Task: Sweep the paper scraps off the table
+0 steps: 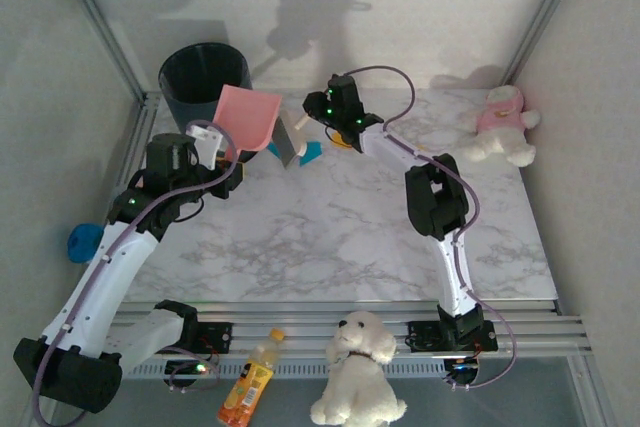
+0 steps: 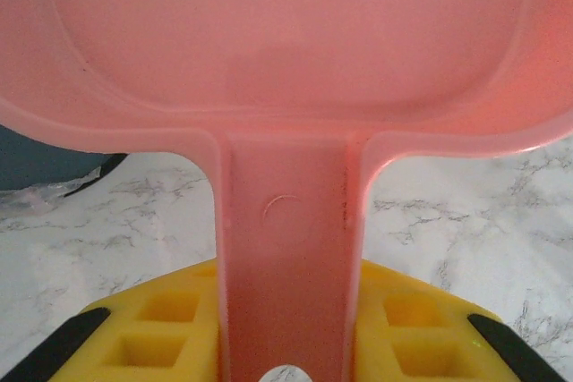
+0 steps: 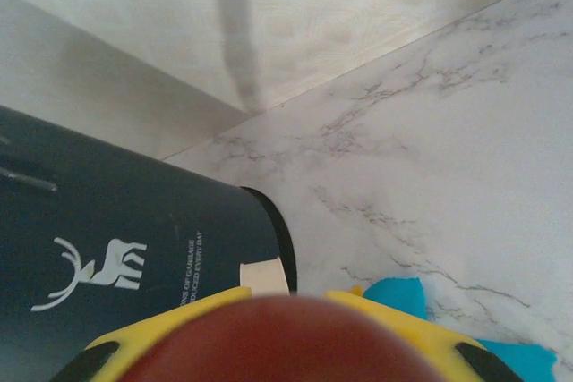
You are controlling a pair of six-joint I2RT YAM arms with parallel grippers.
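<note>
My left gripper (image 2: 286, 351) is shut on the handle of the pink dustpan (image 2: 286, 42), its yellow fingers (image 2: 152, 328) on either side of the handle. From above, the left gripper (image 1: 225, 152) holds the dustpan (image 1: 247, 115) raised and tilted beside the dark bin (image 1: 204, 79). My right gripper (image 1: 312, 120) is shut on the handle of a grey-headed hand brush at the back of the table (image 1: 330, 237); in its wrist view a dark red rounded part (image 3: 277, 342) sits between the fingers. Teal paper scraps (image 1: 312, 152) (image 3: 394, 297) and an orange one (image 1: 342, 140) lie by the brush.
The dark bin (image 3: 116, 248) stands at the table's back left corner. A pink-and-white plush toy (image 1: 505, 125) sits at the back right. Off the front edge lie a white plush dog (image 1: 358, 367) and a bottle (image 1: 250, 379). A blue object (image 1: 85, 240) lies left of the table.
</note>
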